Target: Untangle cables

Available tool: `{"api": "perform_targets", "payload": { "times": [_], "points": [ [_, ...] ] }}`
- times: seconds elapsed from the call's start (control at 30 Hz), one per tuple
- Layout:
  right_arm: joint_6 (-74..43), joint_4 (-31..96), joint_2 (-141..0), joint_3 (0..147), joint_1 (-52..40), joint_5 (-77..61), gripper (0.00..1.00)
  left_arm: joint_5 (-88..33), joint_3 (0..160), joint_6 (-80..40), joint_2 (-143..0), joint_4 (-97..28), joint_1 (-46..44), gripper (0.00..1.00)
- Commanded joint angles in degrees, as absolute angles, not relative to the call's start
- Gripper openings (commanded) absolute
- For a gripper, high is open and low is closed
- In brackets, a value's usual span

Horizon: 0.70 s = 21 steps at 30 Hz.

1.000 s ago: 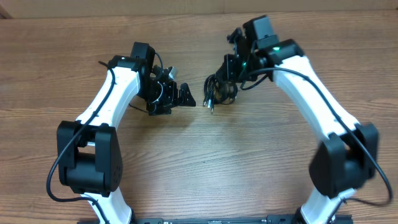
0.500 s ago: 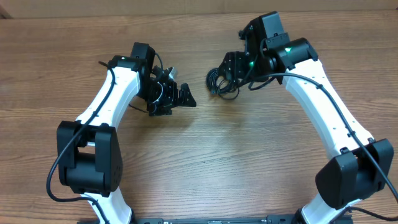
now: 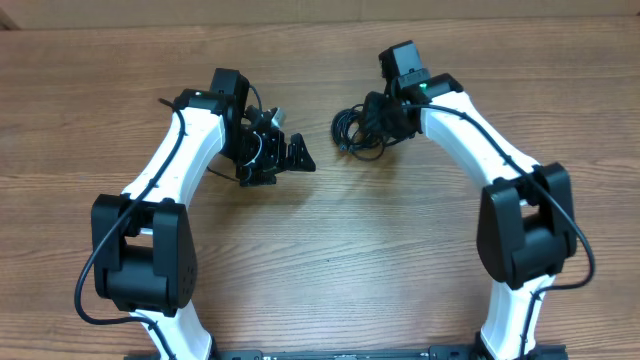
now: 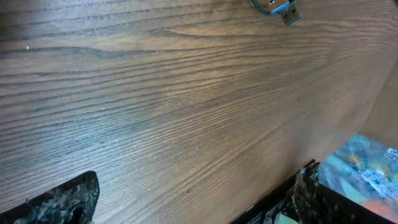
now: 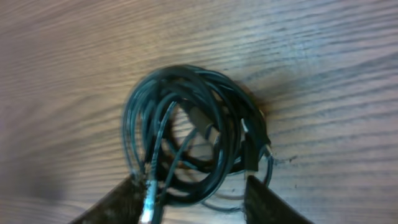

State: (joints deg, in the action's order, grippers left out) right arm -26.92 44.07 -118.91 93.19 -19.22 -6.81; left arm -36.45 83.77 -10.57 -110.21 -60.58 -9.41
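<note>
Far across the wood counter (image 3: 320,250), straddling the near edge of the coiled black cables (image 3: 355,132) with the right hand (image 5: 193,183), fingers (image 5: 118,205) half open, pinching nothing. Well to the left, holding the left hand (image 4: 198,177) spread above bare wood, facing a silvery blue-corded plug (image 4: 286,12).

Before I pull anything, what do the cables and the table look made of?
Cables: black, slightly glossy jacket, likely plastic or rubber, given the soft sheen along the coil. Table: matte wood or wood-look laminate; the grain shows, but real or printed is unclear.
</note>
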Motion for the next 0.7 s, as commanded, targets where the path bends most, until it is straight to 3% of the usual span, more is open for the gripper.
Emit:
{"api": "perform_targets", "payload": {
  "times": [0.0,0.33,0.47,0.57,0.67],
  "points": [
    [-28.34,43.62,-120.73,93.01,-19.35,-6.11,0.4,-37.01,84.79,-10.74,-110.54,-60.53,-9.89,0.99],
    [-28.32,41.93,-124.03,92.99,-19.55,-6.04,0.31,-37.06,84.79,-10.79,-110.54,-59.75,-9.89,0.99],
    [-28.32,41.39,-124.22,92.99,-19.55,-6.04,0.11,-37.06,84.79,-10.79,-110.54,-59.77,-9.93,1.0],
    [-28.29,41.19,-124.22,93.01,-19.55,-6.28,0.04,-37.06,84.79,-10.79,-110.54,-59.68,-9.93,1.0],
    [-28.27,42.98,-123.96,93.69,-19.51,-7.9,0.04,-37.06,84.79,-10.79,-110.54,-59.72,-9.96,1.0]
  ]
}}
